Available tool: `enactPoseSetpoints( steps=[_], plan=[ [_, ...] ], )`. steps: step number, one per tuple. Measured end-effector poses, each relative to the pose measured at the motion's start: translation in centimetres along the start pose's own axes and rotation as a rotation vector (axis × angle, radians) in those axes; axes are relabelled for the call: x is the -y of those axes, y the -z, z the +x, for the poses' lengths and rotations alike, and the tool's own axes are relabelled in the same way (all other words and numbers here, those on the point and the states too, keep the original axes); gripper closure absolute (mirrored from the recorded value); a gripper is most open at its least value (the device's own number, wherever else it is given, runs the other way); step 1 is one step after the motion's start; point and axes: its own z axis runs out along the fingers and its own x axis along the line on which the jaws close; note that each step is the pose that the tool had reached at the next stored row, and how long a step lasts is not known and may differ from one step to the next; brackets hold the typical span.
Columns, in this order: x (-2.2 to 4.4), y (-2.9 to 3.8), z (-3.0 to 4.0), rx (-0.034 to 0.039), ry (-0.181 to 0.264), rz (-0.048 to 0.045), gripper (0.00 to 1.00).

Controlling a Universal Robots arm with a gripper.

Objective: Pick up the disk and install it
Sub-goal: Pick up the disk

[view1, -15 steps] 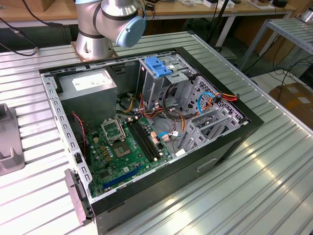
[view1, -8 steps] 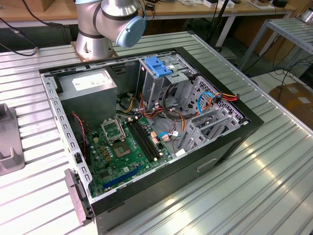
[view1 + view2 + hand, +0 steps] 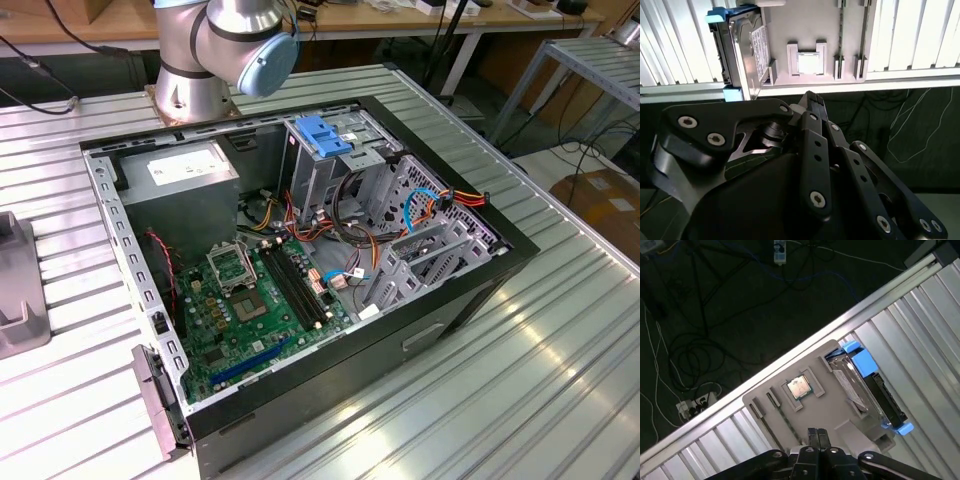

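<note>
Gripper [image 3: 811,97]: its two black fingers are pressed together at the tips. It holds nothing. It hangs over the grey holder and does not touch the disk.
Disk [image 3: 865,385]: a flat grey metal box with a white paper label on its wide face. It has bright blue rails [image 3: 860,357] on its sides, and they stick out at both ends.
Where the disk is: it stands on its thin edge in a slot at one end of the grey holder, close to the edge of the table.
Grey holder [image 3: 840,30]: a flat plastic tray with pockets and slots. A small square chip [image 3: 808,62] lies in the middle pocket. A thin green strip [image 3: 841,30] stands in a narrow slot on the far side of the chip from the disk.
Table [image 3: 560,360]: made of long shiny metal slats with grooves between them.
Computer case [image 3: 440,330]: a big black box lying open on the table in the exterior view. Inside are a green board [image 3: 250,310], many coloured wires and a grey box with a sticker [image 3: 185,170].
Arm [image 3: 215,50]: its silver base with a pale blue cap stands on the table just behind the case.
Floor [image 3: 715,315]: dark, with many loose cables and a white plug strip [image 3: 695,402].
Room: a wooden bench [image 3: 420,20] stands at the back.
</note>
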Motion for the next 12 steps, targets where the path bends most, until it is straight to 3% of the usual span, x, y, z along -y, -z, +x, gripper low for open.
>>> enactPoseSetpoints(
  steps=[12],
  plan=[
    [0.00,0.00,0.00,-0.0050,0.114,-0.0028,0.90]
  ],
)
